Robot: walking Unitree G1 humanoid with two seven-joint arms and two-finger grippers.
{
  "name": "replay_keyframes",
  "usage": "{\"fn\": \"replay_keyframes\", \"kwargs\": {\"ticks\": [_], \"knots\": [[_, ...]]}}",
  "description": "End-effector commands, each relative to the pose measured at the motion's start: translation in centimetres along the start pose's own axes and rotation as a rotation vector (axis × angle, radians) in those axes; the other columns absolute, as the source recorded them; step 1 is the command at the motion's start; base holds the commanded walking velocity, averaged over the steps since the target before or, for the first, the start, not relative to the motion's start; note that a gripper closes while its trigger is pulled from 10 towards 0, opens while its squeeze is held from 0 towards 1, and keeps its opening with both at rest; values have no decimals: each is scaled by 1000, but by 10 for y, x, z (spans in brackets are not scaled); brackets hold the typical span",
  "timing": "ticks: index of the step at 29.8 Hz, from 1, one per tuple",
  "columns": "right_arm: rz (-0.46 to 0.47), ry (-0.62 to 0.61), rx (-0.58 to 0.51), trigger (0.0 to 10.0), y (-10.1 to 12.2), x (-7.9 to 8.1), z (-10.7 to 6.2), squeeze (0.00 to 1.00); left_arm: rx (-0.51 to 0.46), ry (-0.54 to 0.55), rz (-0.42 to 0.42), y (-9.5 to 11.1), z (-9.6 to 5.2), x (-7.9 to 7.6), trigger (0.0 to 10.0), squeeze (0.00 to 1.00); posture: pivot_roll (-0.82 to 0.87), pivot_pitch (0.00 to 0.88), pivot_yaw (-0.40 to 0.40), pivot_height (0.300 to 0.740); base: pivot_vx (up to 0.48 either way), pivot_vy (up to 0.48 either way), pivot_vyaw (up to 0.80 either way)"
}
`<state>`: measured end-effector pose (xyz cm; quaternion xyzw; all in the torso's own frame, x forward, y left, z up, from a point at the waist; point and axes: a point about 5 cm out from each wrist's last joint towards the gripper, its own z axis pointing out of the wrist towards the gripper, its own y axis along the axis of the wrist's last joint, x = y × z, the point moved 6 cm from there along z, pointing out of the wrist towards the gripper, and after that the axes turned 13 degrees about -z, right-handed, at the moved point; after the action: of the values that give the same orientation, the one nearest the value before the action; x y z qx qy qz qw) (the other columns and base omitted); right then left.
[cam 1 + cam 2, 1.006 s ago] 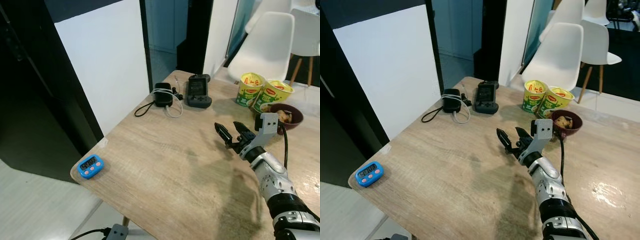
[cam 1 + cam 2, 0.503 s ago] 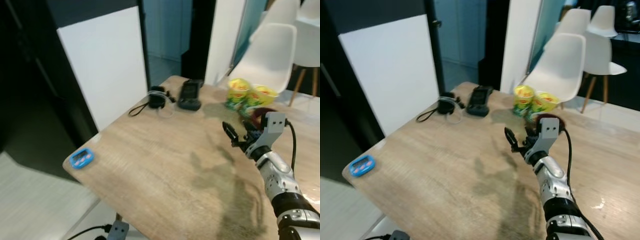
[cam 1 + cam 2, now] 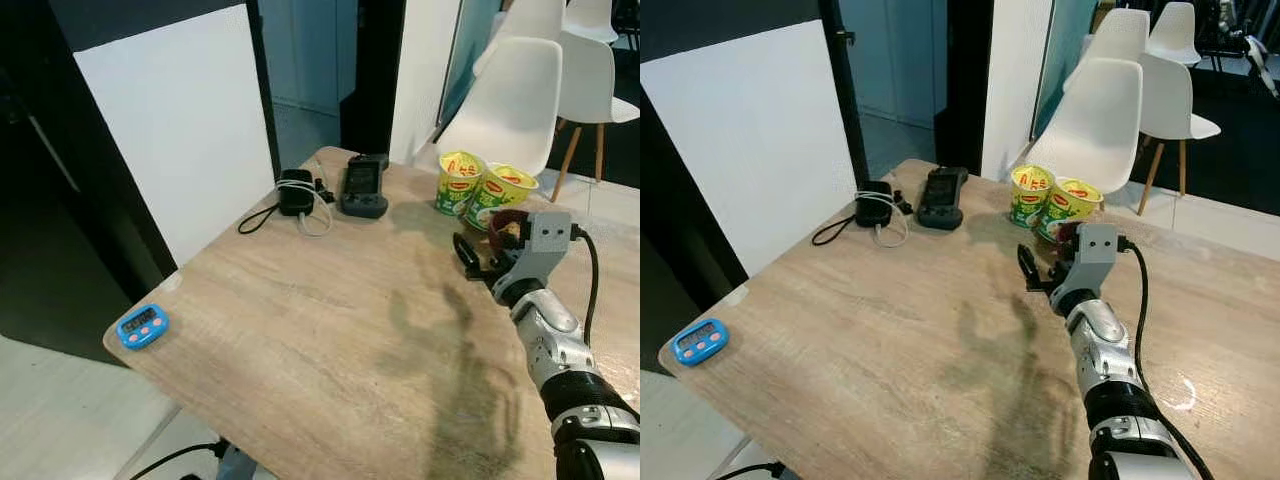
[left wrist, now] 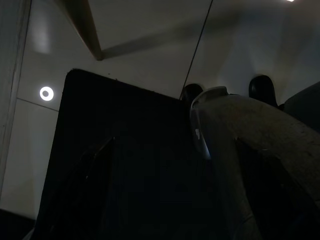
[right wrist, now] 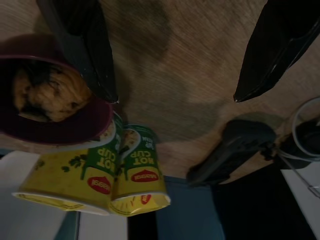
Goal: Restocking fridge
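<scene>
Two black fingers of my right gripper (image 3: 478, 258) stood spread apart and held nothing, hovering low over the wooden table (image 3: 330, 340), with my silver right arm (image 3: 560, 360) reaching forward along the table's right side. Just past the fingertips sat a dark purple bowl (image 5: 50, 117) with a lump of browned food (image 5: 42, 95) in it, one finger (image 5: 85, 55) near its rim. Touching the bowl's far side, two yellow noodle cups (image 3: 480, 185) stood upright, side by side. To the left of them, near the table's far edge, lay a dark handheld console (image 3: 362, 186), and beside it a black power pack with a white cable (image 3: 300, 200). A blue timer (image 3: 142, 326) lay well apart at the near left corner. Beyond the table stood white chairs (image 3: 520, 95). My left wrist view was very dark, and I could not tell the state of my left gripper.
</scene>
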<state>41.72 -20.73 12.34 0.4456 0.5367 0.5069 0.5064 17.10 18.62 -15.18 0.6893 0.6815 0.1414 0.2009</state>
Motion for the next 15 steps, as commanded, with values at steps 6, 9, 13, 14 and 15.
{"fn": "replay_keyframes", "kwargs": {"ticks": [6, 9, 13, 14, 15], "knots": [[-49, -186, 22, 10000, 4, -33, -1, 0, 46, 3, -14, -12, -1, 2, 10000, 0, 60, 0, -19, 740, 0, 0, 0], [-54, -208, 34, 10000, 1, -36, -2, 0, 47, 4, -15, -11, -1, 2, 10000, 0, 61, 0, -21, 740, 0, 0, 0], [-66, -263, 88, 10000, -12, -39, -6, 0, 47, 3, -18, -11, -1, 0, 10000, 0, 63, 0, -21, 740, 0, 0, 0], [-68, -280, 108, 10000, -17, -40, -8, 0, 47, 2, -18, -11, -1, 0, 10000, 0, 63, 0, -20, 740, 0, 0, 0], [-68, -280, 108, 10000, -17, -40, -8, 0, 47, 2, -18, -11, -1, 0, 10000, 0, 63, 0, -20, 740, 0, 0, 0]]}}
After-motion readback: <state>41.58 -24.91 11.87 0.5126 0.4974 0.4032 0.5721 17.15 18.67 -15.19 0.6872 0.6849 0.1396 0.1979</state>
